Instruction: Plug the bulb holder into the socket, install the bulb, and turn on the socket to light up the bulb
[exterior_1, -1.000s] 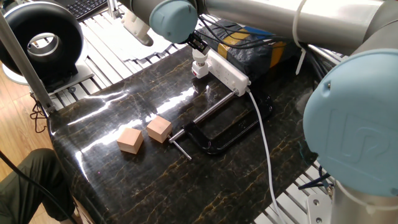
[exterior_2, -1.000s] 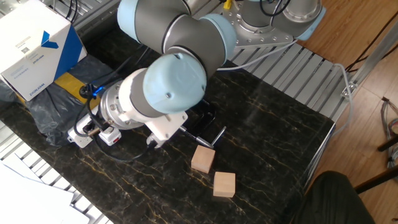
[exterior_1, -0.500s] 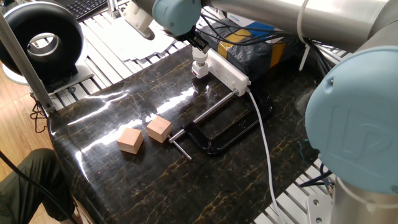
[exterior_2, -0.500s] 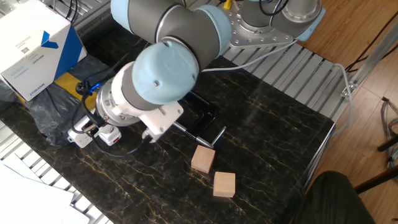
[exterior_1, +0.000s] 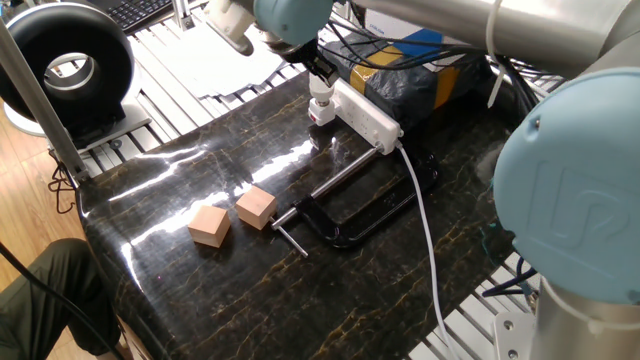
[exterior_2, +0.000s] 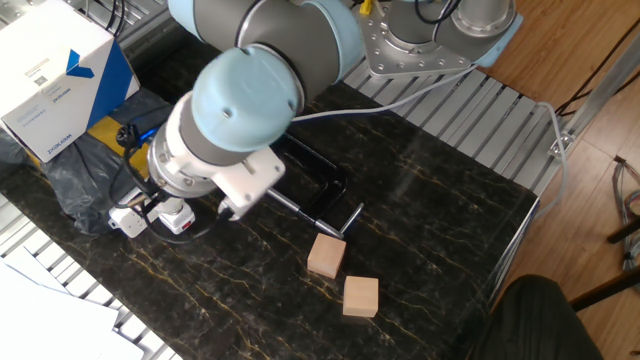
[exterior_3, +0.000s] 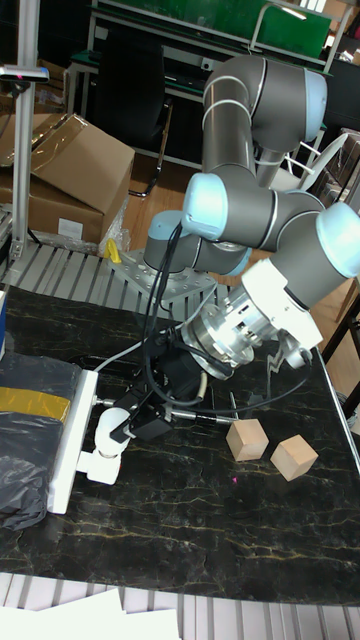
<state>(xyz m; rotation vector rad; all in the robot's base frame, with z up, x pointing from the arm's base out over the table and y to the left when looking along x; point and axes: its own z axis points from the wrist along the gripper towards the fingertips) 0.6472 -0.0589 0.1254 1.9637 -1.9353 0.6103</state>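
The gripper (exterior_3: 135, 424) sat left of centre in the tall fixed view, its dark fingers closed around the bulb (exterior_3: 108, 428). The bulb sat in the bulb holder (exterior_3: 100, 464), which was plugged into the near end of the socket (exterior_3: 72, 435) at the frame's left. Two wooden cubes (exterior_3: 271, 448) and a black clamp (exterior_1: 345, 205) lay apart on the dark table (exterior_1: 200, 300).

The arm's large wrist housing (exterior_2: 225, 120) fills the upper left and hides most of the gripper, so whether its fingers are closed cannot be told. At its 8 o'clock, the bulb holder (exterior_2: 176, 216) with a red mark sits against the socket (exterior_2: 128, 220). A black clamp (exterior_2: 318, 196) lies at 4 o'clock, with two wooden cubes (exterior_2: 327, 256) beyond.
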